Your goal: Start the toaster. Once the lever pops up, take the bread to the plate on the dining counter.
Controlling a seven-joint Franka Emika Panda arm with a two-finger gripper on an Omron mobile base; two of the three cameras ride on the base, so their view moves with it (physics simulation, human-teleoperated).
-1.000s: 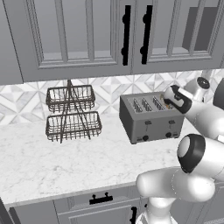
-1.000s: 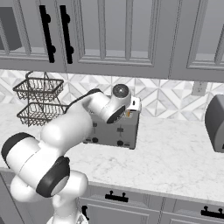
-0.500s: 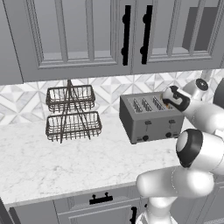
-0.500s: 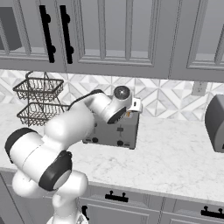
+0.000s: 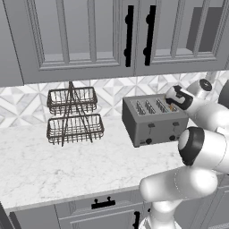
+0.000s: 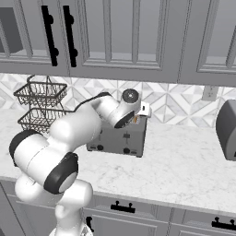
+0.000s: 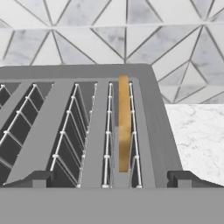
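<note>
Hovering over the right end of the toaster (image 5: pixel 153 120), jaws (image 7: pixel 112 177) spread wide and gripping nothing. Directly beyond and between the two dark fingertips (image 7: pixel 35 178), the bread (image 7: pixel 124 122), standing on edge in the rightmost of four slots, top edge showing above the wire guides. Left of the jaws, three bare slots. Farther left along the marble tabletop (image 5: pixel 40 165), a two-tier wire basket (image 5: pixel 74 115). Beyond, a tiled backsplash (image 7: pixel 175 48).
</note>
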